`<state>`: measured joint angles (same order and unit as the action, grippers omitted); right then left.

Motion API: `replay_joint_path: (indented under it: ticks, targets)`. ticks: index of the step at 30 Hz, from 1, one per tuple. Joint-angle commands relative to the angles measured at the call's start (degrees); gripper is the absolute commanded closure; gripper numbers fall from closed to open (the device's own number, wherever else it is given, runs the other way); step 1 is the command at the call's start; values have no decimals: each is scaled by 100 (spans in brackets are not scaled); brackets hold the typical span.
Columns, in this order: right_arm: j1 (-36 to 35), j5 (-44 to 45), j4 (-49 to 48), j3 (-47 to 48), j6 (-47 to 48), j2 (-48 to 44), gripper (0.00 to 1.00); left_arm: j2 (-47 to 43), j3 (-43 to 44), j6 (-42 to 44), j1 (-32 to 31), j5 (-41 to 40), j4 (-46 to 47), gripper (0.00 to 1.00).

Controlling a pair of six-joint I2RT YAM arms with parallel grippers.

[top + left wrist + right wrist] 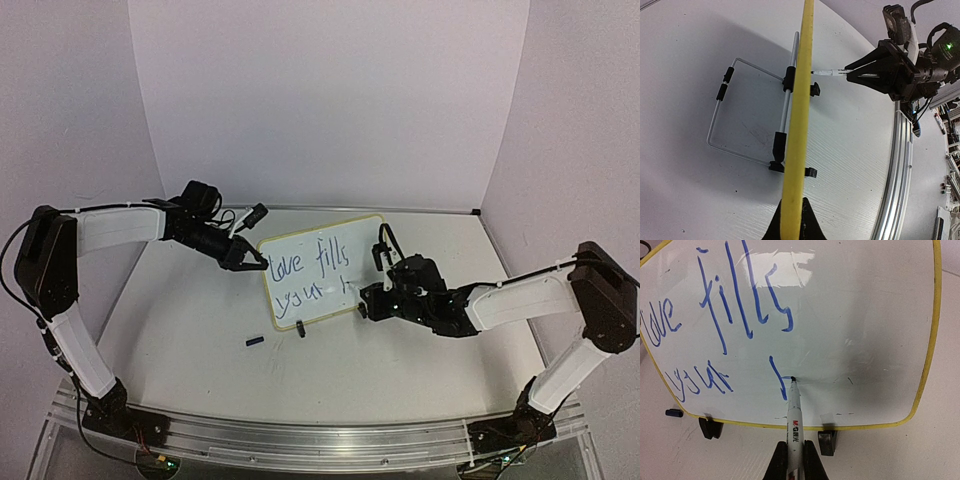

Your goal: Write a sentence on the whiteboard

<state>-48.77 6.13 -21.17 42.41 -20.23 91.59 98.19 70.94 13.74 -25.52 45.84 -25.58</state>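
The whiteboard (362, 240) stands on its long edge mid-worktop (400, 370), facing the arms, with the left pincer (792, 220) clenched on its rim. The sentence (310, 272) reads "love fills your". The right pincer (795, 462) grasps an "M&G" marker (794, 425), tip against the board.

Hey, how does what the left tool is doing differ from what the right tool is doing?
The left tool clamps the yellow rim of the whiteboard at its left edge in the top view; the right tool clamps a marker. The left tool meets the board edge-on; the right tool faces the written side, marker tip on the surface. Both are shut on something.
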Motion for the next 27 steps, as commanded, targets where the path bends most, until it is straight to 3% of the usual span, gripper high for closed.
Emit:
replay_joint_path:
  ticks: [1,27]
  targets:
    - [31,168,133,161,-29,61,100,-99,122,382,-50,-532,-256,100]
    - [34,-77,190,-180,-289,69,100,-89,131,377,-50,-524,-255,100]
